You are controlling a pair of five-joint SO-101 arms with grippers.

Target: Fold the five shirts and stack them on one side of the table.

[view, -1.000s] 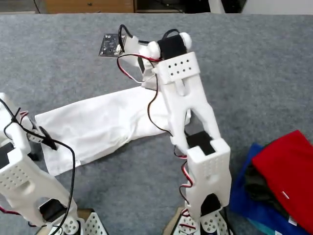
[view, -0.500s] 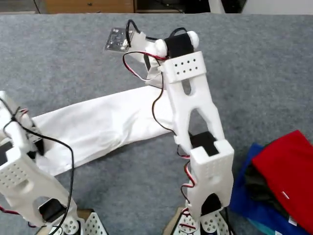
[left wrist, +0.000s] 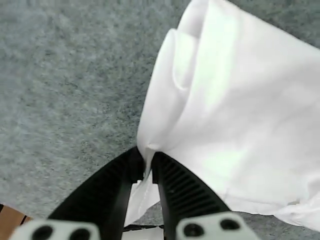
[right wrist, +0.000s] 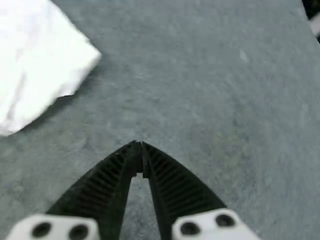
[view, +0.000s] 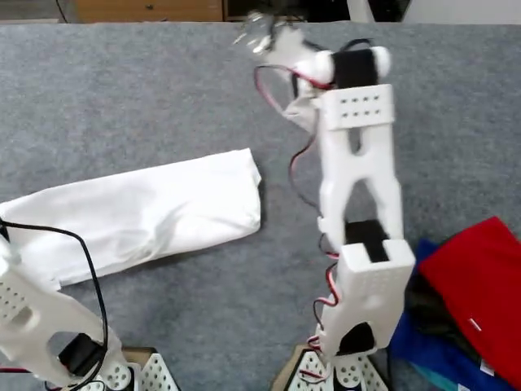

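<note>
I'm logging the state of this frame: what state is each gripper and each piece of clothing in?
left gripper: shut on one end of the white shirt.
right gripper: shut, empty, over the bare table.
white shirt: lying on the table in a long strip, one end pinched.
red shirt: on top of the pile.
blue garment: under the red shirt in the pile.
</note>
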